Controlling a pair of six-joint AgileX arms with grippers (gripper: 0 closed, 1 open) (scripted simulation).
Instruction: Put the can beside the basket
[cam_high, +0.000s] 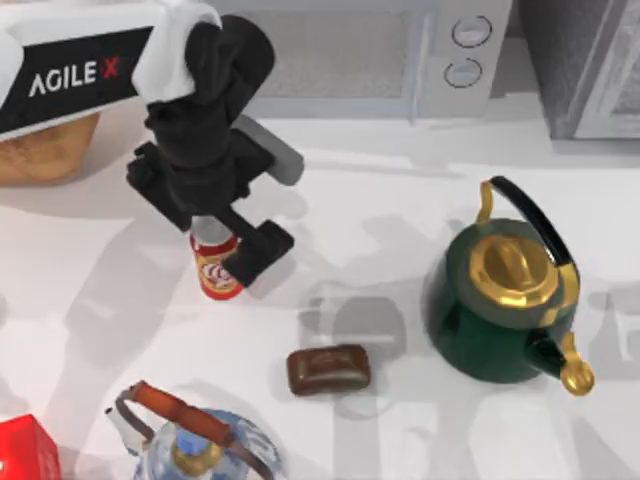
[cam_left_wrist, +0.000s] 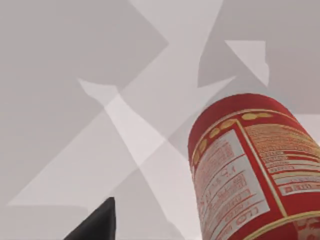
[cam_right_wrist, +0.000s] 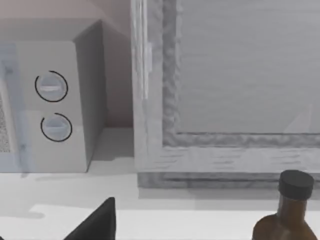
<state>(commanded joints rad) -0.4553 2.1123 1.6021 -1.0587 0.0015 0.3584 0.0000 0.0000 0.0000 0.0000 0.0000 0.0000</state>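
Left claw (cam_high: 222, 232) is open around the can (cam_high: 216, 266) upright on the tabletop (cam_high: 380, 200), its label text readable from the left wrist, basket (cam_high: 45, 150) at far left.

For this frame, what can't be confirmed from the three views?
- Can: in the top view the left gripper covers its top, so contact is unclear; the left wrist view crops its lower part.
- Basket: cut off by the top view's left edge and overlapped by the left arm, so its full extent is unknown.
- Right gripper: only a dark fingertip at the right wrist view's edge; state unclear.
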